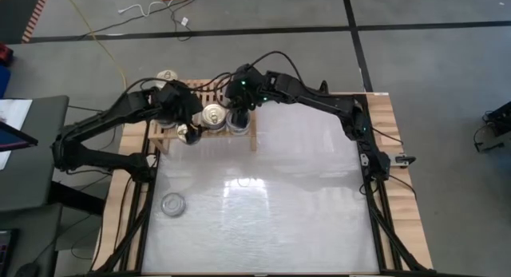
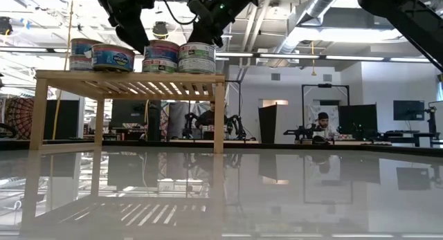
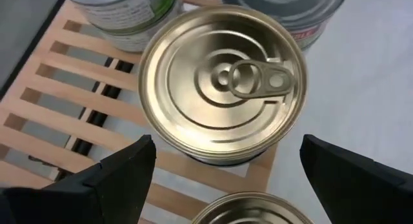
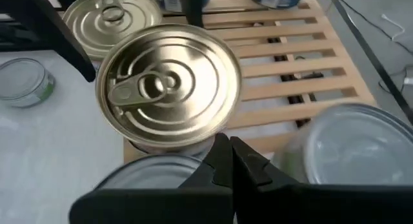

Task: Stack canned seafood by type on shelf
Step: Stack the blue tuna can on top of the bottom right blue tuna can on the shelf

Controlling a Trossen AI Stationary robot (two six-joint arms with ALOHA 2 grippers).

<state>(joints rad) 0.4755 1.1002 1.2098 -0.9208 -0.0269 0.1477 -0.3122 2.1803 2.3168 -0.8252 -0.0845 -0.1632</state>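
While left gripper hangs w/ fingers spread wide, holding nothing, a gold-top can sits on another can on shelf just ahead between them. Right gripper pinched closed, empty, hovering beside same can.

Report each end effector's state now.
Left end effector: open, above a gold-topped can, holding nothing.
Right end effector: shut, empty, over the shelf.

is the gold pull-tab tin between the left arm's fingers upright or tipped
Upright. The gold-topped round metal tin sits flat on another can on the light-wood slatted shelf, pull-tab lid facing up, with the open left gripper astride it, not touching.
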